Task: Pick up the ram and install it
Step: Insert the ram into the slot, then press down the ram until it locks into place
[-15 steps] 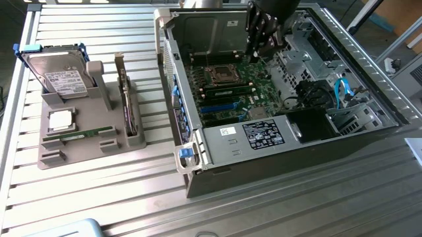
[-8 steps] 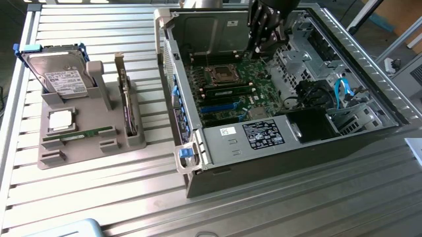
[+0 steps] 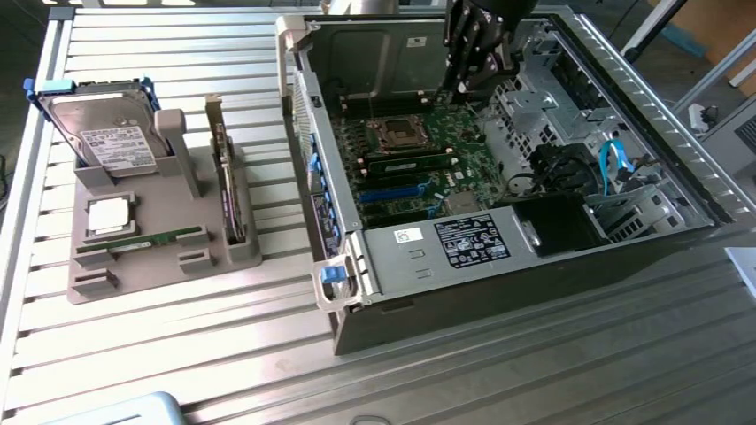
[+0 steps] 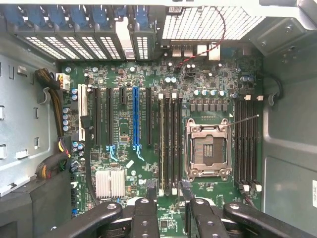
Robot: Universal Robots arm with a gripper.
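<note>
**Exterior view: position of the ram.** From my remote station I see the ram [image 3: 154, 241] as a long, narrow, thin green circuit-board stick. Darker patches run along its length, too small for me to separate into chips. It rests in a slot of the grey holder [image 3: 130, 266] on the table [image 3: 177, 354]. I cannot tell whether it stands on edge or lies flat. Its long axis runs across the holder, from the exterior view's left to its right. It lies just beside the square silver processor chip [image 3: 109, 215], nearer the camera than the upright hard drive [image 3: 106, 137], and left of the taller green card [image 3: 222, 186]. It is well apart from the open computer case [image 3: 497, 301].
</note>
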